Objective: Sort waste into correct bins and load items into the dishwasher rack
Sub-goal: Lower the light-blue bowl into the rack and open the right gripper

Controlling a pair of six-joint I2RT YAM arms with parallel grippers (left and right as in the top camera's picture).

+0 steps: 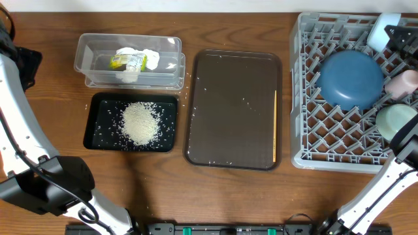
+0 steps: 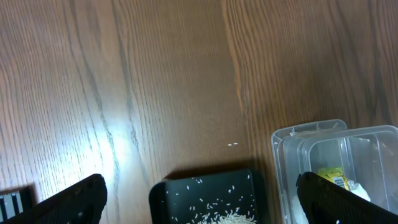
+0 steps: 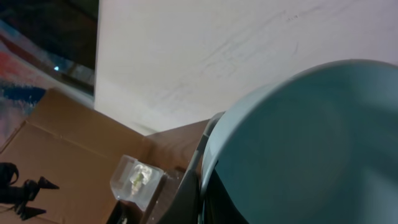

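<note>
Right gripper (image 1: 400, 34): jaws closed and judged to be pinching the wall of the light blue bowl (image 1: 383, 29). The bowl's pale curved surface fills the right wrist view directly ahead of the fingers, but the contact line itself is not visible. The bowl sits immediately inboard of the gripper, against it, over the far outer corner of the dishwasher rack (image 1: 339, 138). Governing relation for the coming move: the rack lies straight beneath the tool, so placement is judged to call for a descent and a release, not a traverse. The bowl appears tipped on edge rather than flat; which way its mouth faces cannot be determined. Occupied positions, read from the tool: the dark blue bowl (image 1: 349, 78) is inboard and toward the robot, near the light blue bowl. The pink cup (image 1: 403, 81) is just toward the robot, and the mint-green bowl (image 1: 395, 122) is nearer the robot again. Bare pegs lie past the dark blue bowl, inboard. Left gripper (image 2: 199, 186): jaws spread wide, holding nothing, with the black tray (image 2: 163, 198) at its fingertips and the clear tub (image 2: 280, 149) to one side. It is well apart from the rack, so the right arm is the nearer one.
</note>
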